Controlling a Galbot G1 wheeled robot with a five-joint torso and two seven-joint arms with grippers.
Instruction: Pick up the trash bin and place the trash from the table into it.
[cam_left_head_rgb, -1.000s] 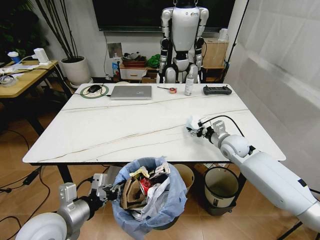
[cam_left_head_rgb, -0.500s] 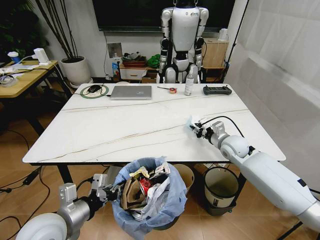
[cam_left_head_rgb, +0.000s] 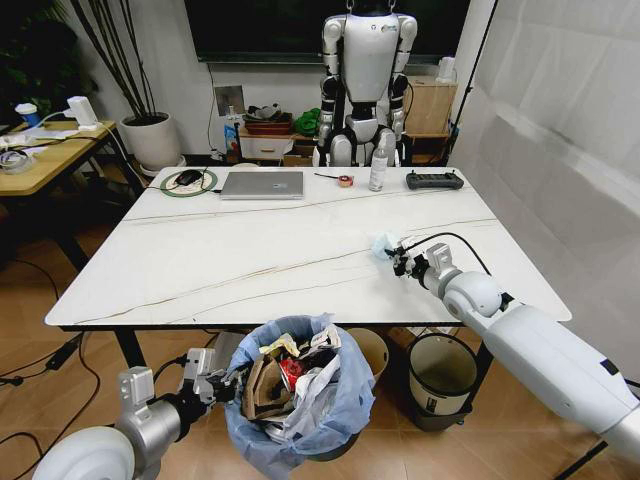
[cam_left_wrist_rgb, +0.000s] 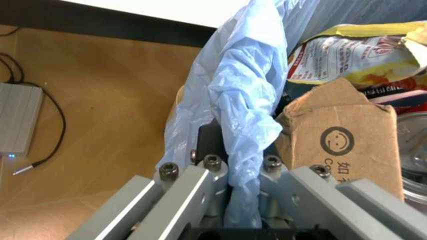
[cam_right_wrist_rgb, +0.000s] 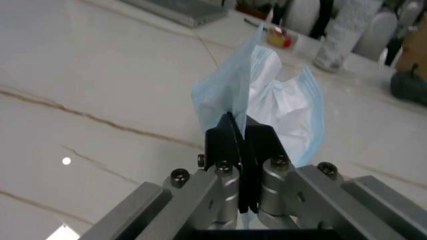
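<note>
The trash bin (cam_left_head_rgb: 330, 415), lined with a crinkly light-blue bag (cam_left_wrist_rgb: 243, 85), hangs below the table's near edge, stuffed with trash: torn brown cardboard (cam_left_wrist_rgb: 340, 145), a yellow-white packet (cam_left_wrist_rgb: 347, 55) and wrappers. My left gripper (cam_left_head_rgb: 228, 385) is shut on the bag-covered rim, also seen close up (cam_left_wrist_rgb: 241, 160). On the right side of the white marble table (cam_left_head_rgb: 250, 260), my right gripper (cam_left_head_rgb: 393, 257) is shut on a crumpled light-blue face mask (cam_left_head_rgb: 381, 245). The right wrist view shows that gripper (cam_right_wrist_rgb: 239, 132) pinching the mask (cam_right_wrist_rgb: 280, 110) just above the tabletop.
At the table's far edge lie a silver laptop (cam_left_head_rgb: 262, 184), a mouse on a green pad (cam_left_head_rgb: 188, 178), a tape roll (cam_left_head_rgb: 345, 181), a bottle (cam_left_head_rgb: 378, 170) and a black controller (cam_left_head_rgb: 434, 181). A cream bucket (cam_left_head_rgb: 372, 348) and a grey-black bin (cam_left_head_rgb: 441, 375) stand under the table.
My right gripper, with the mask in it, has shifted slightly up and toward the far side of the table. The left arm and the bin have stayed still.
</note>
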